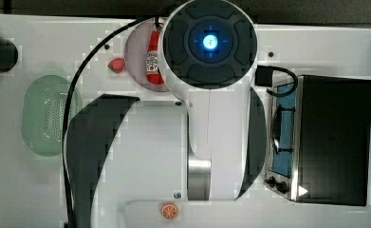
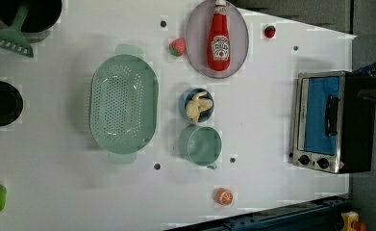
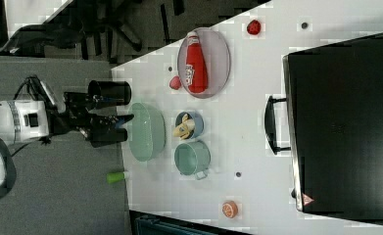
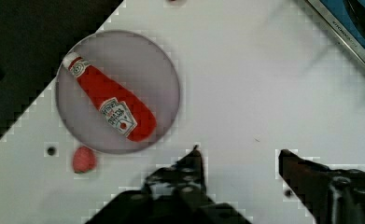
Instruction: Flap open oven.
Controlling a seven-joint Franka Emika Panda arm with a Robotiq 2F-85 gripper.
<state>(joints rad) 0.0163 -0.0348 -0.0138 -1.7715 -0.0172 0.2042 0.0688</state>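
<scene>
Left view: white table [image 2: 272, 120], bearing all items. Oven [image 2: 332, 122] at the left view's right edge, door shut, blue glass and dark handle [image 2: 331, 115] facing up toward the camera, two knobs [image 2: 313, 161] below the glass. Green colander [image 2: 123, 103] well left of oven in the left view. Grey plate [image 2: 195, 43] near the left view's top, ketchup bottle [image 2: 219, 38] lying on it. Green cup [image 2: 201, 145] just beside blue bowl [image 2: 195, 107], both between colander and oven. Strawberry [image 2: 177, 46] just beside plate. Orange slice [image 2: 223, 196] near the table's lower edge in the left view.

Top view: arm [image 1: 211, 95] above the table centre, oven to the top view's right.

Wrist view: gripper [image 4: 238, 156] above bare table, jaws apart, nothing between them; plate and bottle beyond the fingertips [image 4: 195, 156], oven corner at the frame's edge.
</scene>
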